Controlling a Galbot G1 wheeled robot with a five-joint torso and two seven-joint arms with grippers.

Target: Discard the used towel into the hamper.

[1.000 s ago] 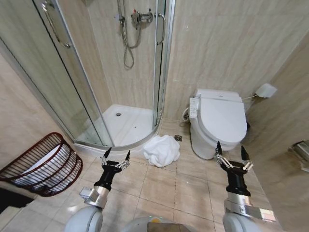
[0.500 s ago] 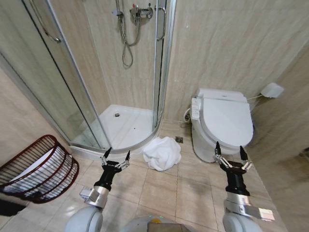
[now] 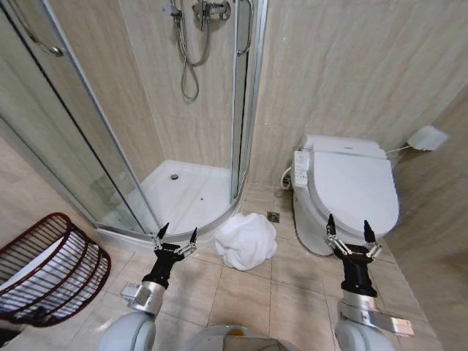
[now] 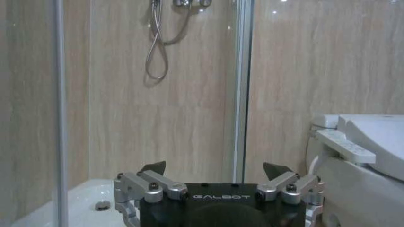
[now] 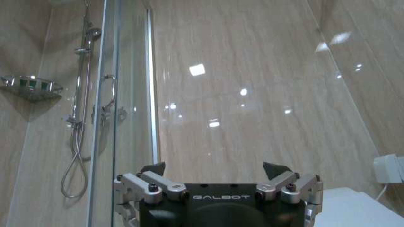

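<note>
The left claw [image 3: 175, 238] hangs low over the tiled floor with its black-tipped fingers spread and nothing between them, just short of the shower's curved threshold; the left wrist view shows the same wide gap. The right claw [image 3: 348, 231] is likewise spread and empty, held in front of the white toilet with closed lid [image 3: 352, 190]. Between the two arms, nearer the left one, the crumpled white towel [image 3: 246, 241] lies bunched on the beige floor tiles [image 3: 292, 307] beside the glass shower enclosure [image 3: 183, 146]. The dark reddish-brown wicker-style hamper [image 3: 50, 269] stands upright well off to the robot's left, its mouth facing up. The step in hand looks like the approach: it would go best by centring the towel ahead of the left arm and lowering onto the highest folds so the fingers gather thick cloth rather than scrape tile. Compared with a second ago, the whole view has shifted, so the camera has moved; the towel and toilet sit lower and larger, the hamper nearer the edge, and both claws keep their pose.
</note>
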